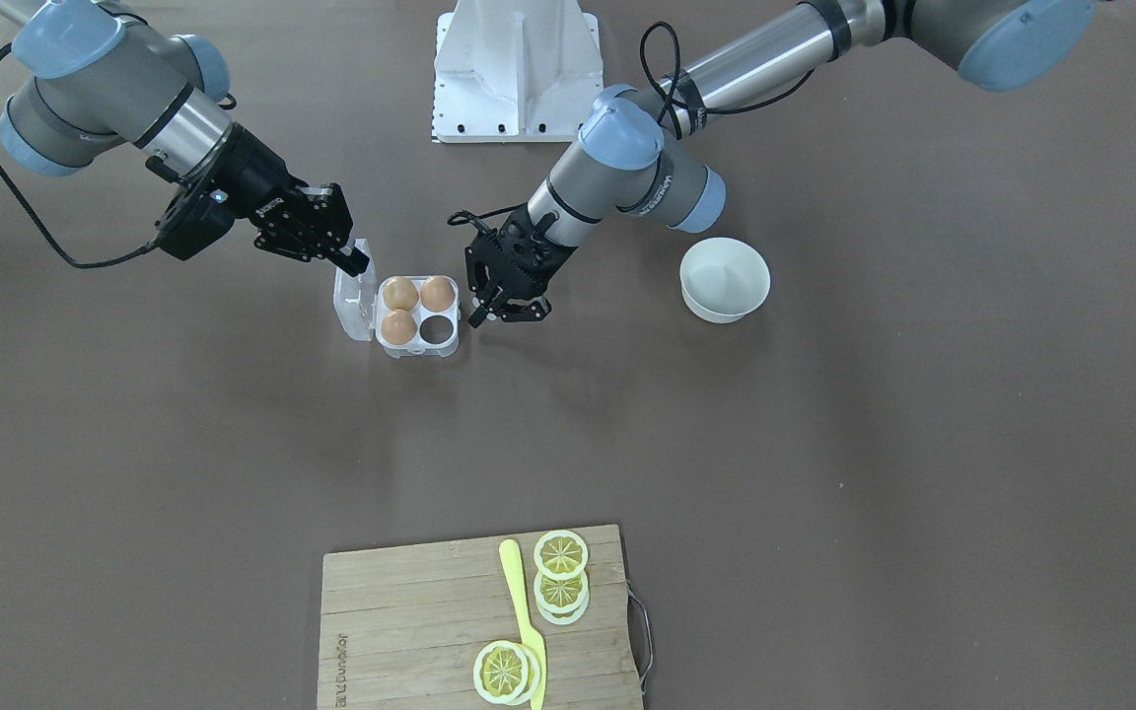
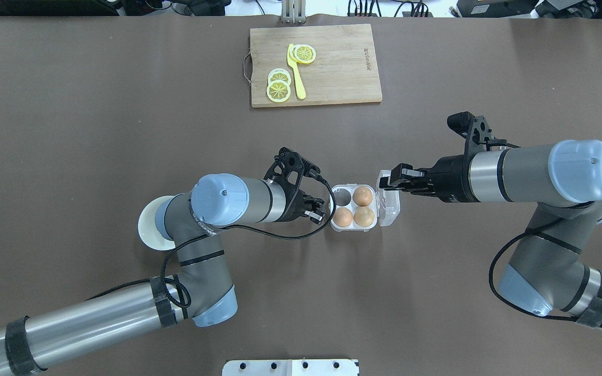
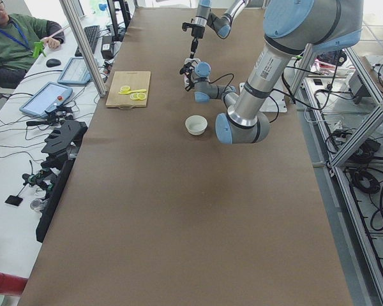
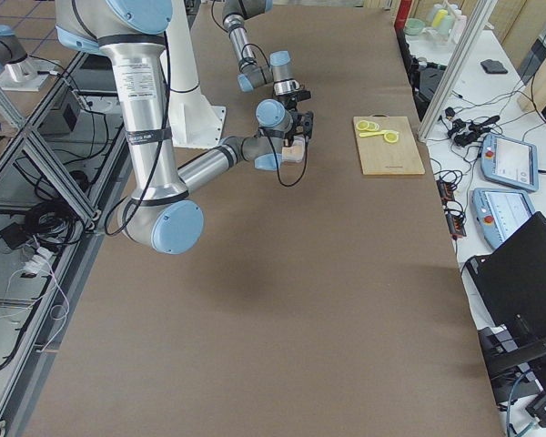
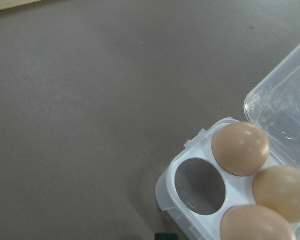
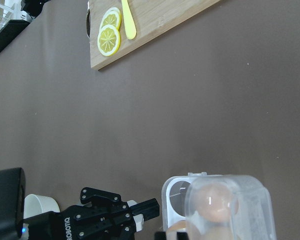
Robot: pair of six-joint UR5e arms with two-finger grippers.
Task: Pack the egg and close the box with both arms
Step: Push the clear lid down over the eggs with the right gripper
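Inside the box point(image 2: 352, 186) sit three eggs point(image 2: 363, 196); left end effector point(image 1: 506, 314) shut, right end effector point(image 1: 357, 262) narrow.

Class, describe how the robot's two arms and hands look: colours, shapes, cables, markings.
Both the left arm and the right arm are silver-grey tubes with rounded light-blue joint caps and looping black cables. The left hand and the right hand are black and two-fingered, with white lettering.

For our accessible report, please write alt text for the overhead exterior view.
A clear four-cell egg box sits mid-table with three brown eggs, one cell empty, its lid open. The left gripper, shut, is beside the box; the right gripper reaches the lid. A cutting board lies beyond.
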